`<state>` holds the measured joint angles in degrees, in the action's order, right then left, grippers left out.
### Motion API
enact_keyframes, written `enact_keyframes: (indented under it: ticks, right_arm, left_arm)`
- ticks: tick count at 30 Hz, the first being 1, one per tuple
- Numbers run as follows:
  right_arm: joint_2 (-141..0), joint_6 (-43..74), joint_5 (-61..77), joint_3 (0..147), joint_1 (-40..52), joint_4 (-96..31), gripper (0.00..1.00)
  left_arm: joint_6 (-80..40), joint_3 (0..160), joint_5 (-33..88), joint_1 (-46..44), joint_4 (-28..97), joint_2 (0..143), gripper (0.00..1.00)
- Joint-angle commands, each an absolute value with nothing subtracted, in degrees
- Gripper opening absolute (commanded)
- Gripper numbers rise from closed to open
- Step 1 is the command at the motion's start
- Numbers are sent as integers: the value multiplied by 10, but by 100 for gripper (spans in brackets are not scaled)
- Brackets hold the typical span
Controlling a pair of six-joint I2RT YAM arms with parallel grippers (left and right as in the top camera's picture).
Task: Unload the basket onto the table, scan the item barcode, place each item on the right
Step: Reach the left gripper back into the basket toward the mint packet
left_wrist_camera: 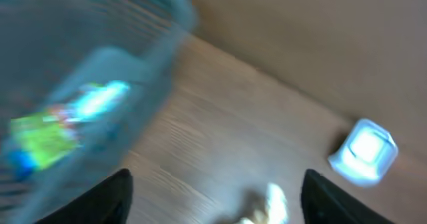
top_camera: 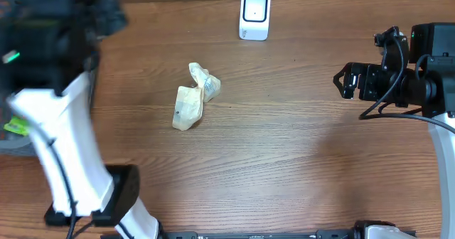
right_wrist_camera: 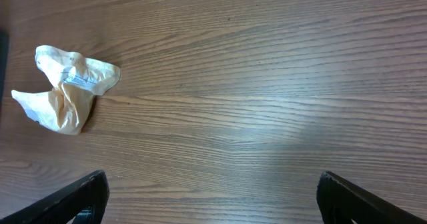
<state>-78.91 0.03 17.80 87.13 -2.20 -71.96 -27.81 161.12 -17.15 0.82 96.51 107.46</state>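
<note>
The left tool [left_wrist_camera: 215, 203] is spread wide above the surface [top_camera: 298, 153]; the right tool [right_wrist_camera: 213, 205] is spread wide as well. A crumpled packet [top_camera: 194, 98] lies apart from the white scanner [top_camera: 254, 16].

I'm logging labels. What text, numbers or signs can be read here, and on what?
No text is readable.
On the crumpled packet: a printed strip, too small to read.
On the white scanner: nothing legible.
On the green item in the bin: blurred.
</note>
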Motion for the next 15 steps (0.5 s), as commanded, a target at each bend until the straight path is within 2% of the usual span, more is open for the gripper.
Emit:
enact_keyframes:
  ticks: [1, 8, 15]
  right_arm:
    - [-782, 2, 181, 884, -19, -716, 100]
    - [-783, 2, 181, 884, -19, -717, 100]
    - [-782, 2, 182, 884, -19, -717, 100]
  left_arm:
    - [-262, 1606, -194, 88, 968, 1085, 75]
    - [-249, 1534, -195, 238, 962, 1117, 87]
    - [-203, 1511, -177, 303, 954, 1214, 88]
